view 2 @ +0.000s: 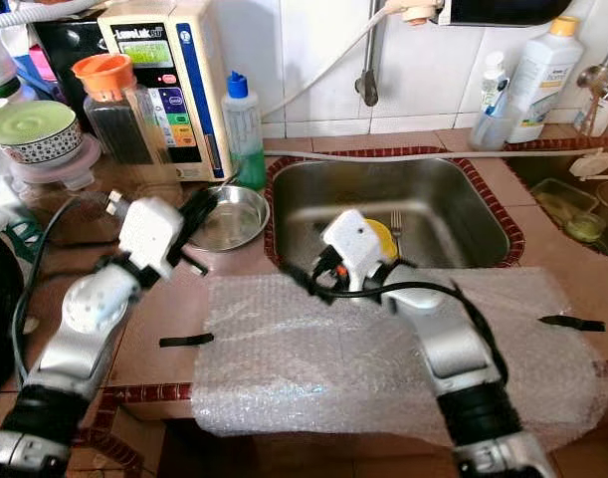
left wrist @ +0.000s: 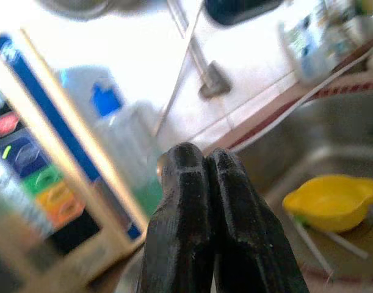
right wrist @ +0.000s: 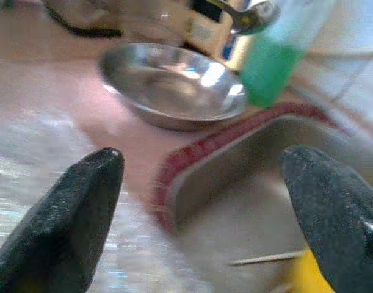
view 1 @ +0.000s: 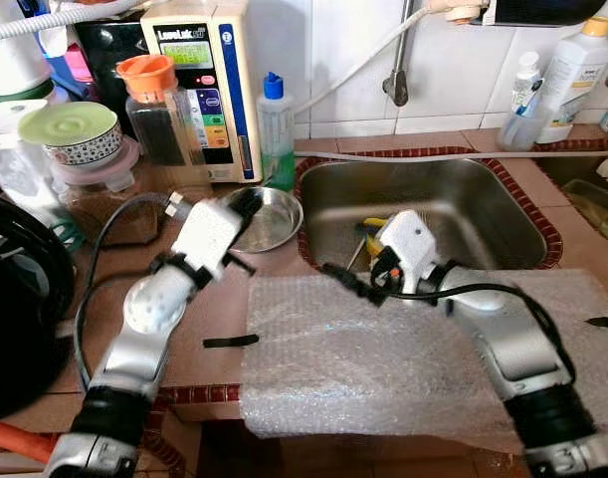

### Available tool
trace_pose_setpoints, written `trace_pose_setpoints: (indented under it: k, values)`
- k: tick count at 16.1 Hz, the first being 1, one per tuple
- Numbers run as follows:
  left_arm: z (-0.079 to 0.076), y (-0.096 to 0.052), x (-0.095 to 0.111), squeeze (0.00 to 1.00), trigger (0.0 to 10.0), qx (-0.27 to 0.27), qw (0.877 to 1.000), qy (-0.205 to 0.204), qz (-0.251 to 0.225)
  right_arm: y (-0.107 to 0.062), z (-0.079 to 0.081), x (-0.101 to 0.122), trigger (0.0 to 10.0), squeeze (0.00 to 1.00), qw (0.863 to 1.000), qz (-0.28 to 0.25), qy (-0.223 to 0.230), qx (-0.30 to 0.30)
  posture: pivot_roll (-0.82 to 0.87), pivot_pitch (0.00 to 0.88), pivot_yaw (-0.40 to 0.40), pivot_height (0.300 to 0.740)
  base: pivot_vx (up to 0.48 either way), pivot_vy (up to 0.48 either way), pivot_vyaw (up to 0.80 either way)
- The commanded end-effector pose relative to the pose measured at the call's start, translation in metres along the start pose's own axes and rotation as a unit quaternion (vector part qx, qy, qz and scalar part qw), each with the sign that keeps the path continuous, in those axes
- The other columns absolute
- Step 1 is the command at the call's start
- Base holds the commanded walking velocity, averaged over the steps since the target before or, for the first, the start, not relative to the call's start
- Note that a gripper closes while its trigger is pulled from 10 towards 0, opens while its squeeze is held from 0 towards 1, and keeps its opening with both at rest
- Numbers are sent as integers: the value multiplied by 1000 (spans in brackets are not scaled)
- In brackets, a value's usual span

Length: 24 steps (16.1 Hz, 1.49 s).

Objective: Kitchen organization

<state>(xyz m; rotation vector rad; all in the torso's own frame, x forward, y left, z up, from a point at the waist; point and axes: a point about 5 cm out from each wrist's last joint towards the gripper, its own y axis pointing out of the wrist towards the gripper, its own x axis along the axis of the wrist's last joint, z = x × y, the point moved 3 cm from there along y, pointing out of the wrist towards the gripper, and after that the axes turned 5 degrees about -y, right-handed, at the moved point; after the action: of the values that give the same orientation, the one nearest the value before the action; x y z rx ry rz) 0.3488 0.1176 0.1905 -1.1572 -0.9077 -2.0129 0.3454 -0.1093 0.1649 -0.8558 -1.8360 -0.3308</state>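
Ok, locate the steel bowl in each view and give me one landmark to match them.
Left eye: steel bowl on the counter beside the sink's left rim.
Right eye: same spot, under the left gripper.
Left wrist: cannot tell.
Right wrist: upper middle.
Shared landmark: green soap bottle behind it.

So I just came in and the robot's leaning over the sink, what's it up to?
It's working at the kitchen counter. The left gripper, fingers shut and empty, hovers at the steel bowl beside the sink. The right gripper is open over the sink's near edge, above the bubble wrap. A yellow dish and fork lie in the sink.
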Motion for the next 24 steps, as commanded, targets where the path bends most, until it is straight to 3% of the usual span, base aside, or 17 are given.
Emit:
trace_pose_setpoints:
  k: [1, 4, 9, 11, 16, 24]
  values:
    - [-3, 4, 9, 0, 0, -23, 1000, 9, -7, 1, -5, 5, 10000, 0, 999, -6, -33, -11, -235, 32, 64, 740, 0, 0, 0]
    - [-21, 9, 19, 0, 0, -88, 996, 16, -5, -2, -24, 11, 10000, 0, 993, -13, -103, -60, -235, 34, 64, 740, 0, 0, 0]
    - [-34, 8, 21, 0, 0, -125, 992, 2, -1, 0, -31, 11, 10000, 0, 987, -15, -140, -75, -232, 37, 64, 740, 0, 0, 0]
    - [-46, 6, 25, 0, 0, -156, 988, -5, -1, 4, -30, 13, 10000, 0, 982, -19, -176, -72, -231, 37, 64, 740, 0, 0, 0]
    - [-53, 5, 27, 0, 0, -174, 985, -8, 1, 11, -33, 15, 10000, 0, 979, -24, -190, -68, -227, 39, 66, 740, 0, 0, 0]
    - [-59, 4, 31, 0, 0, -184, 983, -16, -3, 56, -18, 22, 10000, 0, 982, -22, -180, -53, -218, 28, 61, 740, 0, 0, 0]
